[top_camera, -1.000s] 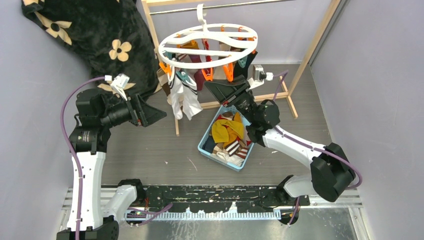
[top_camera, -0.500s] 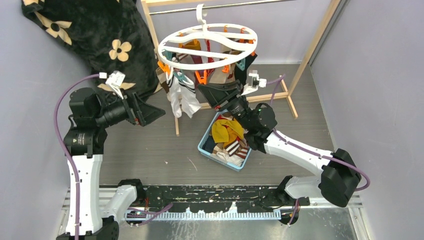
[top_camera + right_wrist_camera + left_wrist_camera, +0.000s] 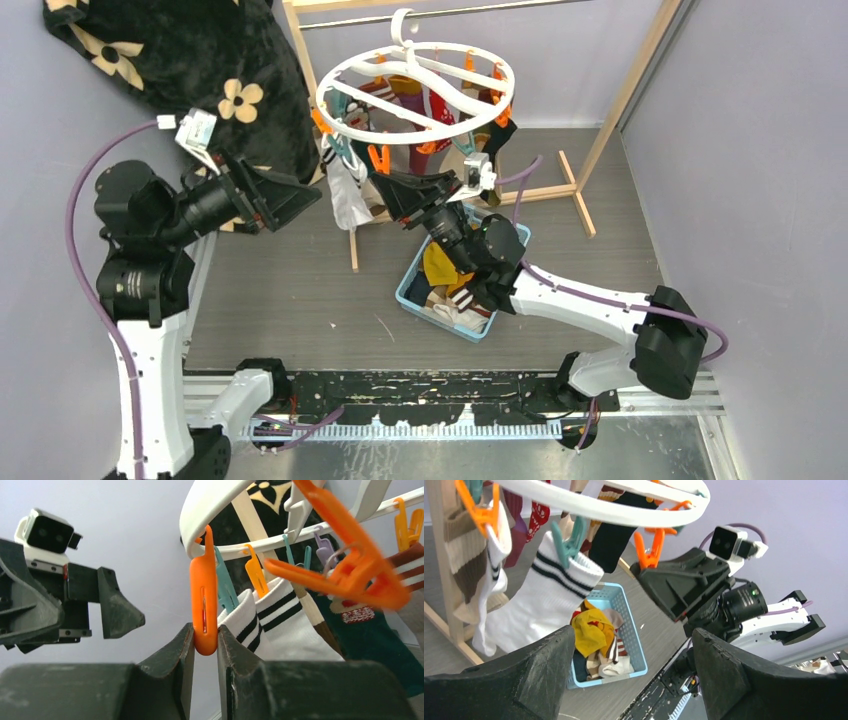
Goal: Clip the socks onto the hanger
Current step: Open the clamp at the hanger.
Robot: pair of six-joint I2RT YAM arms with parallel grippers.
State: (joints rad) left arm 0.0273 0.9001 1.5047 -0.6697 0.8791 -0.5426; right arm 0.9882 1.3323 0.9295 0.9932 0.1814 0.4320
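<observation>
The white plastic round ring hanger (image 3: 322, 100) hangs by its top hook from the rail of the wooden-framed rack (image 3: 613, 120), at the far middle of the workspace. Orange and teal clips dangle from its rim and cross bars. Several socks are already clipped to it, among them a white sock with black stripes (image 3: 539, 600) held by a teal clip (image 3: 566, 542). Dark red, brown-and-cream striped and black socks also hang there.

The right gripper (image 3: 205, 635) is raised under the near rim of the ring. Its jaws are closed narrow on the lower end of a hanging orange plastic clip (image 3: 203, 600), one finger on each side. No sock lies between the fingers.

The left gripper (image 3: 632, 631) is set wide apart and holds nothing. It is raised to the left of the hanger, near the white striped sock but apart from it.

More loose socks, mustard yellow, red, white and striped, lie piled in the light blue plastic basket (image 3: 410, 275) on the floor below the right arm.

A big black blanket with tan flowers (image 3: 200, 60) hangs at the far left
</observation>
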